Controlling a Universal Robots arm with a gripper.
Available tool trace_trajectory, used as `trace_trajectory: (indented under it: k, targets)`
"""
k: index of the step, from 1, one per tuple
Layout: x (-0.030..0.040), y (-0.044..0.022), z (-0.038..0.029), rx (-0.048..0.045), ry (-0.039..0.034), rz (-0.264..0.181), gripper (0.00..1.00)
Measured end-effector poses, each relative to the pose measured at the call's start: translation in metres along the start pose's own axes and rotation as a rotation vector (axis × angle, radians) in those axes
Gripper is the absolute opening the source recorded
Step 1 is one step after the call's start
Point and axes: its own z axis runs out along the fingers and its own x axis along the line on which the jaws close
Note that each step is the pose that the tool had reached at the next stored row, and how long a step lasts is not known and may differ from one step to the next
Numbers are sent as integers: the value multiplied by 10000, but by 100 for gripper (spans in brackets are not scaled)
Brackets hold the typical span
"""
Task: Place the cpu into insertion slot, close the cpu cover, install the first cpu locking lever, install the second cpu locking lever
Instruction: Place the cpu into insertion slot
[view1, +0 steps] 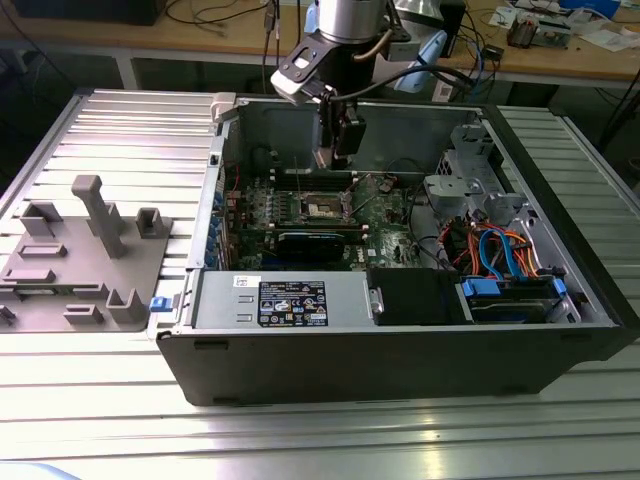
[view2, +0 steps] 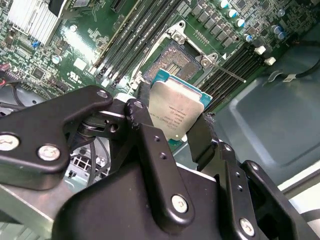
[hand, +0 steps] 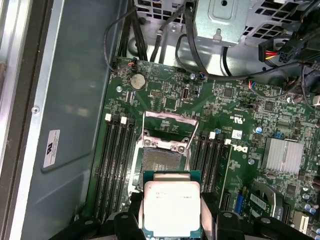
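One cpu (hand: 171, 208) (view2: 176, 114), silvery top outward, gripped by two opposite edges between the jaws, narrow on it; held in the air over the board (hand: 240, 110), close to the slot's edge and apart from it. One slot (hand: 161, 159) (view2: 172, 60), square, silver-rimmed, dark centre bare and unblocked. One cover (hand: 167, 116), thin metal frame, swung up on the slot's far side in the first wrist view, clear of the opening. One thin lever rod (view2: 227, 73) slanting out from a slot corner. Two banks of long memory slots (hand: 116, 165), tight against the slot on either side; little spare room sideways. One coin cell (hand: 136, 80) and one finned heatsink (hand: 282, 155) farther off on the board. One open case (view1: 400, 350) on a ribbed counter (view1: 300, 440), walls on all sides, approach free from above, arm (view1: 345, 30) reaching down inside. Orange and blue cables (view1: 500, 245) bundled toward the exterior view's right, well apart from the slot. One grey fixture (view1: 85, 250) on the counter outside the case.
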Motion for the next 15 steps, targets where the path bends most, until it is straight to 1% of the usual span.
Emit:
trace_trajectory:
  k: [1,3,5,6,7,11,12,13,15]
  targets:
    - [1,0,2,-1,0,57,54]
    - [0,0,16,0,-1,393,54]
    - [1,0,43,2,-3,684,54]
    - [4,0,59,2,-2,760,54]
    - [11,2,91,3,-1,782,54]
    - [20,6,173,4,-3,784,54]
    - [21,6,209,8,-21,789,54]
    - [24,6,243,8,-21,824,54]
    - [28,7,298,8,-22,1036,54]
